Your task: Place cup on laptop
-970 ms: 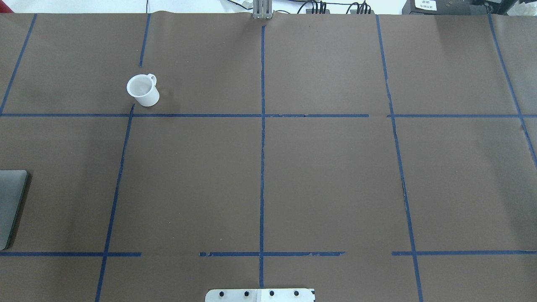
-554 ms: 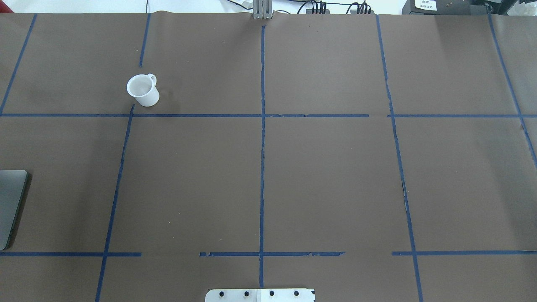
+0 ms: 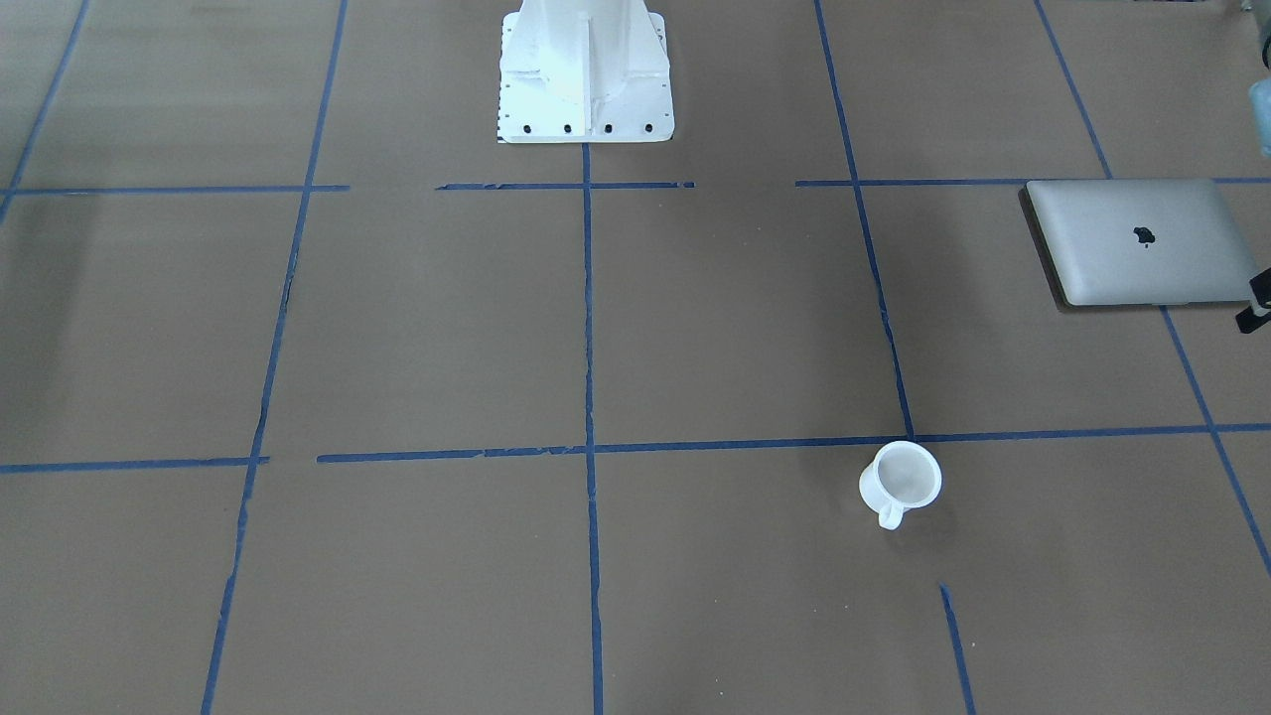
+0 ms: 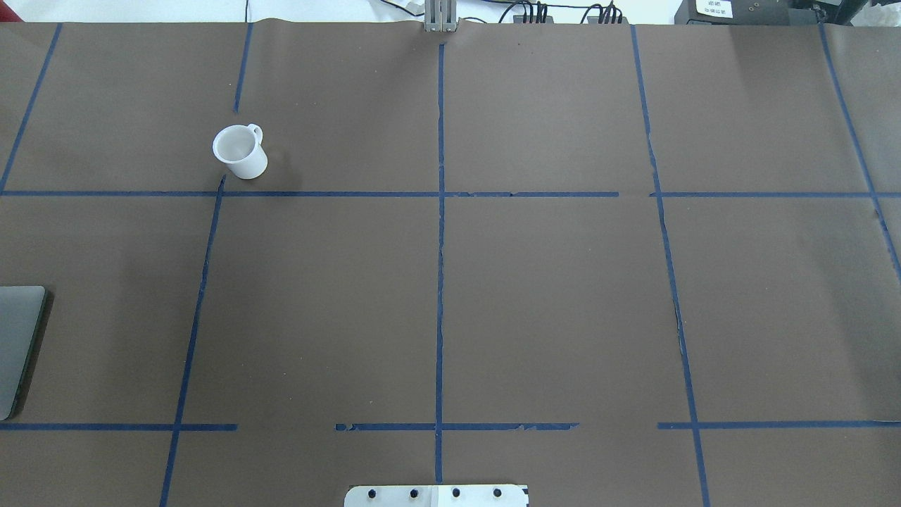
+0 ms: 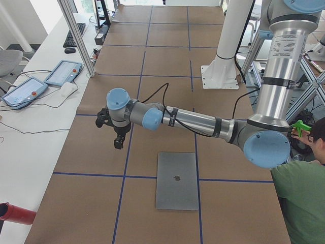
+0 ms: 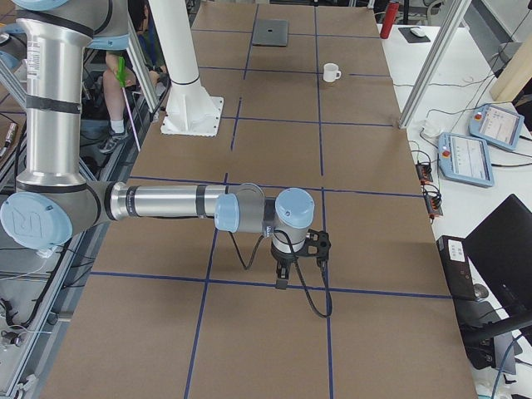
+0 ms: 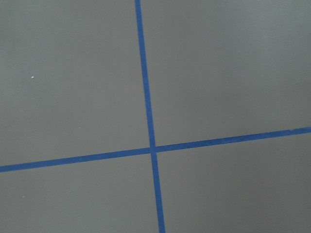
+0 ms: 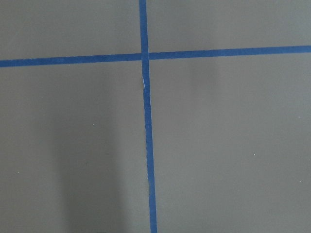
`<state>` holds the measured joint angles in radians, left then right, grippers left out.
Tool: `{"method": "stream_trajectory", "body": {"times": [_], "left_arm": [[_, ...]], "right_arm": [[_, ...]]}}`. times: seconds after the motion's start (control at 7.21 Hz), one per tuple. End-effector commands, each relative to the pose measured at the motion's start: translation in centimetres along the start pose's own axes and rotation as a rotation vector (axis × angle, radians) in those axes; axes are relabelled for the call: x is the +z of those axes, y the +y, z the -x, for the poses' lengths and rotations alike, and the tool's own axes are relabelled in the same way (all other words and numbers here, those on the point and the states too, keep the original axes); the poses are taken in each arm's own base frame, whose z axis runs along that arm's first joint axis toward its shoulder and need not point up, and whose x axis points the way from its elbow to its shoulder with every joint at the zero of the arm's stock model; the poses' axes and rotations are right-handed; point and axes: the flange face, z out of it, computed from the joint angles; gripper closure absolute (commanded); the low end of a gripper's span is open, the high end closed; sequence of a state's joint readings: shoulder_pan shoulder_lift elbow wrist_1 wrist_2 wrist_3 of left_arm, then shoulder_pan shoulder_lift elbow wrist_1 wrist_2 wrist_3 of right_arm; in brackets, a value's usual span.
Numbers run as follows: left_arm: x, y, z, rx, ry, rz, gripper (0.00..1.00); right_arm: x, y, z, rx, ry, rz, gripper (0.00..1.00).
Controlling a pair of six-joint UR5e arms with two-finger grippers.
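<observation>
Bright, even indoor light; every view sharp enough, shadows soft.
Diffuse light from above. In the overhead view the cup (image 4: 240, 151) throws only a faint smudge to its right, and the laptop (image 4: 17, 345) has a thin dark strip along its right edge. The table paper (image 4: 549, 296) is matte with no glare. The white strip past the far edge is blown out. The right wrist view shows dim, broad shadow patches. Both wrist views are flat and slightly soft. In the side views, verticals lean at the edges.

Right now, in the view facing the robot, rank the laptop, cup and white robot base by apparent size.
Largest, tied: laptop and white robot base; they look alike, and the base is cut off at the top edge.
Smallest: cup.
</observation>
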<state>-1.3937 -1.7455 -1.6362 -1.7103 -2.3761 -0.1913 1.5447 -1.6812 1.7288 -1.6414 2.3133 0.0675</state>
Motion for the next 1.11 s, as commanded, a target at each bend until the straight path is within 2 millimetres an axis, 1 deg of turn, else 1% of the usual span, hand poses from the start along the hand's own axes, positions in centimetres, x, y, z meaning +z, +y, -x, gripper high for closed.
{"method": "stream_trajectory", "body": {"times": [0.0, 0.14, 0.28, 0.42, 0.55, 0.69, 0.83, 0.97], "left_arm": [[0.3, -3.5, -7.7, 0.012, 0.039, -0.011, 0.0], [2.2, -5.5, -13.4, 0.063, 0.067, 0.015, 0.0], [5.1, -6.5, -18.2, 0.113, 0.075, 0.063, 0.0], [5.7, -10.1, -20.3, 0.118, 0.025, 0.049, 0.0], [6.5, -12.7, -21.6, 0.089, 0.014, 0.055, 0.0], [7.4, -14.5, -23.2, 0.087, 0.016, 0.068, 0.0], [8.5, -16.8, -24.3, 0.08, 0.01, 0.086, 0.0], [10.0, -18.1, -25.7, 0.079, 0.008, 0.109, 0.0]], "right_arm": [[0.0, 0.0, 0.0, 0.0, 0.0, 0.0, 0.0], [0.0, 0.0, 0.0, 0.0, 0.0, 0.0, 0.0], [0.0, 0.0, 0.0, 0.0, 0.0, 0.0, 0.0], [0.0, 0.0, 0.0, 0.0, 0.0, 0.0, 0.0], [0.0, 0.0, 0.0, 0.0, 0.0, 0.0, 0.0], [0.0, 0.0, 0.0, 0.0, 0.0, 0.0, 0.0], [0.0, 0.0, 0.0, 0.0, 0.0, 0.0, 0.0], [0.0, 0.0, 0.0, 0.0, 0.0, 0.0, 0.0]]}}
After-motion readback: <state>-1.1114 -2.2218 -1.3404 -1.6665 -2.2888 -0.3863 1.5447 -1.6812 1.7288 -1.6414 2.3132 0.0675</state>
